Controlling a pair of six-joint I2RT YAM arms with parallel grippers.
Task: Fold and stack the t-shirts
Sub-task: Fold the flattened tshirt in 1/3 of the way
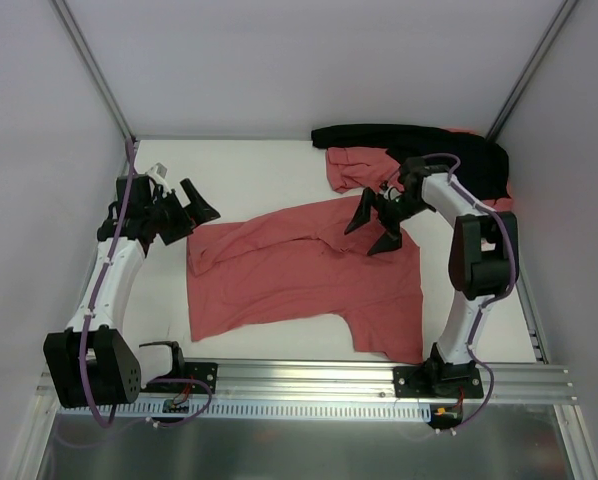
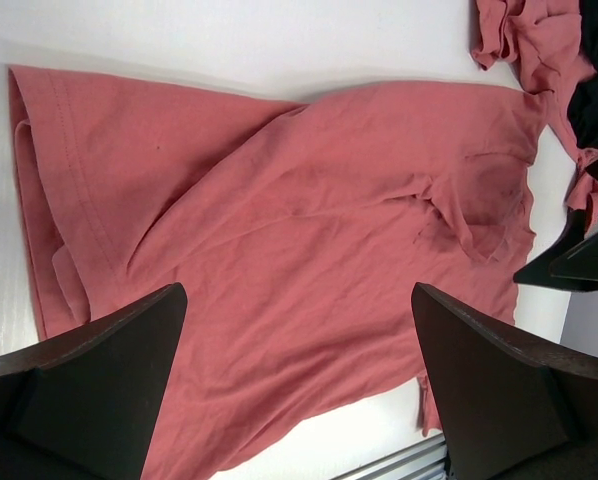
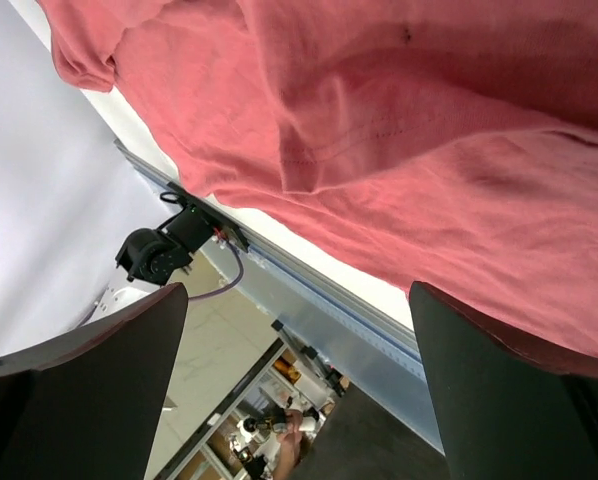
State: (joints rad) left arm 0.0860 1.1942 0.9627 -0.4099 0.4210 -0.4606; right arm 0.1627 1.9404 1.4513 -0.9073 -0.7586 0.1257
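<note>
You have a white table (image 1: 259,170) boxed in by plain pale wall panels on 3 sides, with metal frame posts (image 1: 94,70) running up at the far corners. An aluminium rail (image 1: 309,375) runs along the near edge and carries both arm bases. The right wrist view looks past that rail into a room beyond, which is too blurred to read.

1 salmon-red t-shirt (image 1: 299,280) lies spread across the middle of the table between the 2 arms. It is mostly flat but wrinkled, with a raised crease running across its chest. Its left edge reaches towards the left arm and its near right corner ends close to the rail.

A second t-shirt (image 1: 354,165) sits crumpled at the far right of the table, touching a black cloth (image 1: 419,140) heaped along the back edge.

Your left gripper (image 1: 197,222) hangs just off the spread shirt's left end. Its jaws are spread wide with nothing between them.

Your right gripper (image 1: 367,238) hangs over the shirt's far edge, near the crumpled one. Its jaws are also spread wide and pinch no cloth. Neither gripper's fingertips touch the fabric.
</note>
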